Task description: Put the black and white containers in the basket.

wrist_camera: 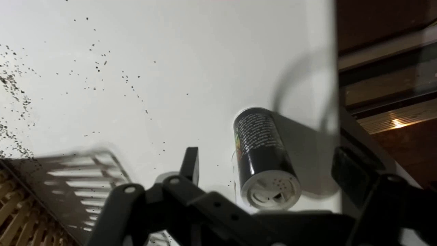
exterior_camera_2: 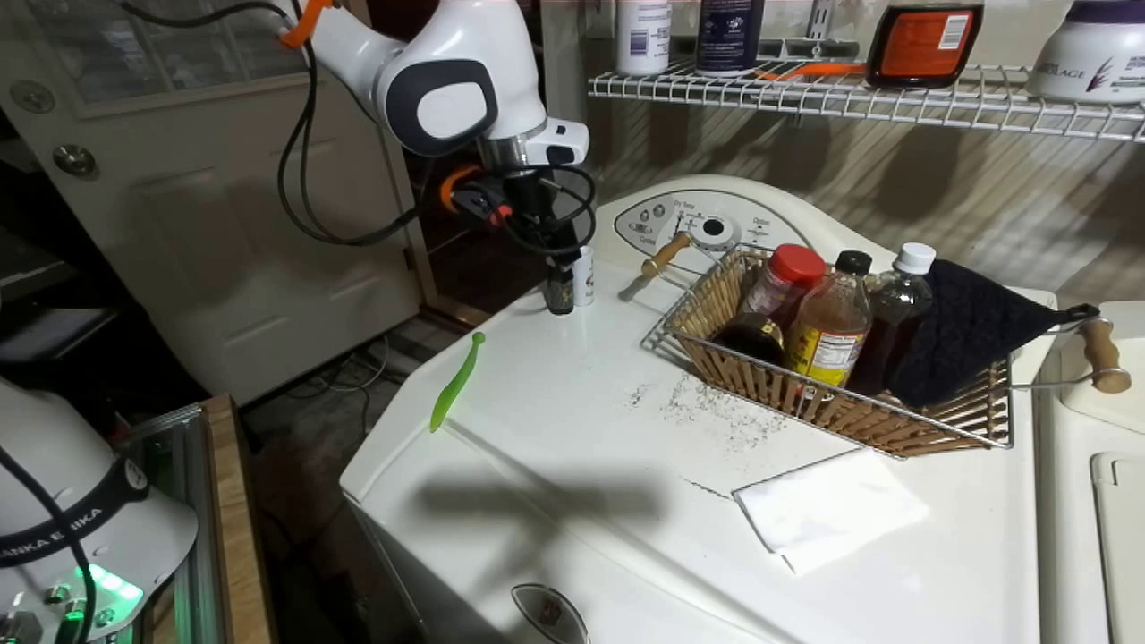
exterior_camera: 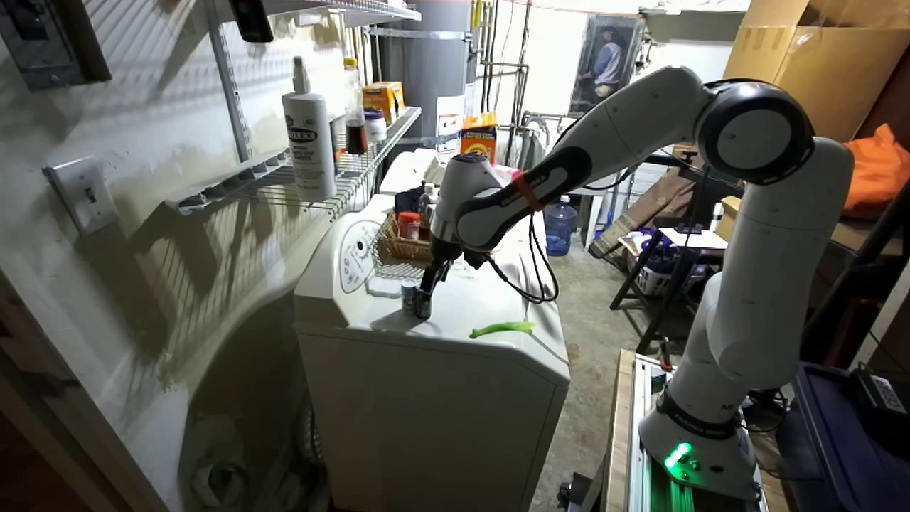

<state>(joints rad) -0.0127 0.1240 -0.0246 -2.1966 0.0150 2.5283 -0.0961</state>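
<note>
The black container point(wrist_camera: 261, 147), with a white shaker lid, stands upright on the white appliance near its edge. It also shows in both exterior views point(exterior_camera: 423, 306) point(exterior_camera_2: 560, 297). The white container point(exterior_camera_2: 584, 277) stands right beside it point(exterior_camera: 409, 295); in the wrist view the black one mostly hides it. My gripper point(wrist_camera: 271, 167) is open, its fingers on either side of the black container with gaps between. In both exterior views my gripper point(exterior_camera: 431, 276) point(exterior_camera_2: 562, 259) points down over the containers. The brown wicker basket point(exterior_camera_2: 903, 436) stands farther along the appliance point(exterior_camera: 387, 249), and its corner shows in the wrist view point(wrist_camera: 24, 218).
The basket holds a red-capped jar point(exterior_camera_2: 796, 266), bottles point(exterior_camera_2: 827, 331) and a black cloth mitt point(exterior_camera_2: 962, 331); its wooden handles stick out. A green object point(exterior_camera_2: 456, 385) and a folded white cloth point(exterior_camera_2: 832, 510) lie on the appliance point(exterior_camera: 426, 412). A wire shelf point(exterior_camera_2: 859, 105) with bottles hangs above.
</note>
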